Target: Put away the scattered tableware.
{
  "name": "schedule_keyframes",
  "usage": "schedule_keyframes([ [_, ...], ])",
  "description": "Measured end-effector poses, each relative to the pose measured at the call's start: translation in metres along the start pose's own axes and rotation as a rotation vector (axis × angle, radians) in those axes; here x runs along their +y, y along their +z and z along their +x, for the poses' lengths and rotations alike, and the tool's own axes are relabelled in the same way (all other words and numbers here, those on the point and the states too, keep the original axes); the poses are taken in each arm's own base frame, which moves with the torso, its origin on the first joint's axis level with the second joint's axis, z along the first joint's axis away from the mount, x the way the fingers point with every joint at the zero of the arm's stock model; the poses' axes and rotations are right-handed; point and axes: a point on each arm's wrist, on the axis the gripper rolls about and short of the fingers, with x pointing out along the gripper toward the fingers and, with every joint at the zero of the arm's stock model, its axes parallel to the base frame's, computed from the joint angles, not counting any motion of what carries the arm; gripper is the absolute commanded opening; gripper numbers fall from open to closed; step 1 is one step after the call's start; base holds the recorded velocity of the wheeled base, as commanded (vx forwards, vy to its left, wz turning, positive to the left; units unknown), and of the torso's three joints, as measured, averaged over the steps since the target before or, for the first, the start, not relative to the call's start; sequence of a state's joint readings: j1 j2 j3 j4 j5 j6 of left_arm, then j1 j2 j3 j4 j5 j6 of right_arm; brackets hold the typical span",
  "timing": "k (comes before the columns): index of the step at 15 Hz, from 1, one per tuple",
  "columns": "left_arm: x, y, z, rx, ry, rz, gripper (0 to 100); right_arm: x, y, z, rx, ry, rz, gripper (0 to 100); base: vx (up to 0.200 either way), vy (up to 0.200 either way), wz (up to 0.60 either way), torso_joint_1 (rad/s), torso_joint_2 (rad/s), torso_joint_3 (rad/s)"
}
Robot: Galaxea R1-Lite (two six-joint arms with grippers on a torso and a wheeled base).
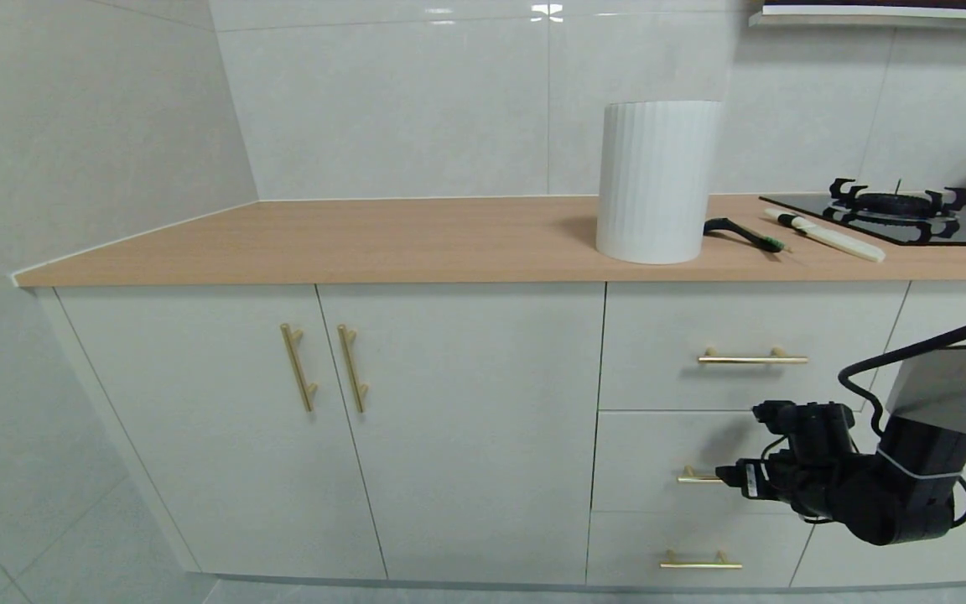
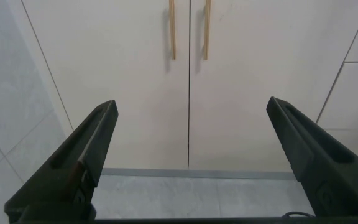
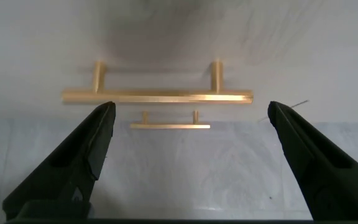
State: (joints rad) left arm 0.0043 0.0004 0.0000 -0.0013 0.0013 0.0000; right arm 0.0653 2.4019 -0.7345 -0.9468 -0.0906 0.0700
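On the wooden counter (image 1: 366, 239) stands a tall white ribbed holder (image 1: 657, 180). Just right of it lie a black-handled utensil (image 1: 743, 232) and a white-handled knife (image 1: 827, 235). My right gripper (image 1: 730, 476) is low in front of the drawers, level with the middle drawer's gold handle (image 1: 697, 478). In the right wrist view the right gripper (image 3: 191, 109) is open, with that handle (image 3: 157, 96) just ahead and nothing between its fingers. My left gripper (image 2: 191, 106) is open and empty, low down, facing the double cabinet doors (image 2: 189, 81).
A black gas hob (image 1: 902, 214) takes up the counter's right end. Tiled walls close the back and left. Two cabinet doors with vertical gold handles (image 1: 324, 377) sit left of three stacked drawers (image 1: 751, 361). The floor (image 2: 185, 196) runs along the cabinet base.
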Motion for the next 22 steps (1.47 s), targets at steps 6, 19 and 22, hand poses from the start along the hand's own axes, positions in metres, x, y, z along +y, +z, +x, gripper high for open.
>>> schedule_keyframes([
  [6,0.0,0.0,0.0,0.0,0.0,0.001,100,0.001,-0.003,0.02,-0.003,-0.064,0.0,100,0.0,0.0,0.0,0.0,0.0,0.0],
  [19,0.0,0.0,0.0,0.0,0.0,0.0,100,0.001,-0.008,0.031,0.037,-0.071,-0.003,100,0.0,0.0,0.0,0.0,0.0,0.0],
  [22,0.0,0.0,0.0,0.0,0.0,0.0,100,0.001,-0.01,0.03,0.053,-0.072,-0.006,100,0.0,0.0,0.0,0.0,0.0,0.0],
])
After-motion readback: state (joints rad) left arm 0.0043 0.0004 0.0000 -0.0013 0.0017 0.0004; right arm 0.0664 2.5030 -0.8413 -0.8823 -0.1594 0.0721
